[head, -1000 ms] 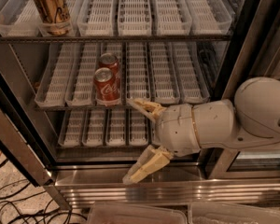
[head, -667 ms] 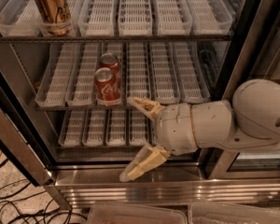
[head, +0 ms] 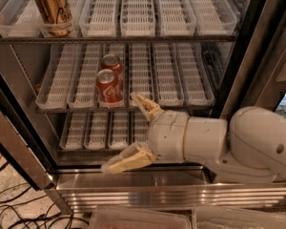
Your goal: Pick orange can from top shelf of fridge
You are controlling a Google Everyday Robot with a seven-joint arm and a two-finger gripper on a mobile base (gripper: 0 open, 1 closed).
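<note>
Around us, seemingly a lab corner: stainless display fridge (head: 133, 191), loose floor cables (head: 12, 209), our splayed gripper (head: 119, 132) before its lower tiers.

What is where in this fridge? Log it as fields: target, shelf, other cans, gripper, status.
target: orange can, upright
shelf: top shelf, can at its front left
other cans: two red cans, one behind the other, on the middle shelf
gripper: gripper open, empty, at the fridge front, right of the red cans, well below the target
status: orange can not yet grasped
</note>
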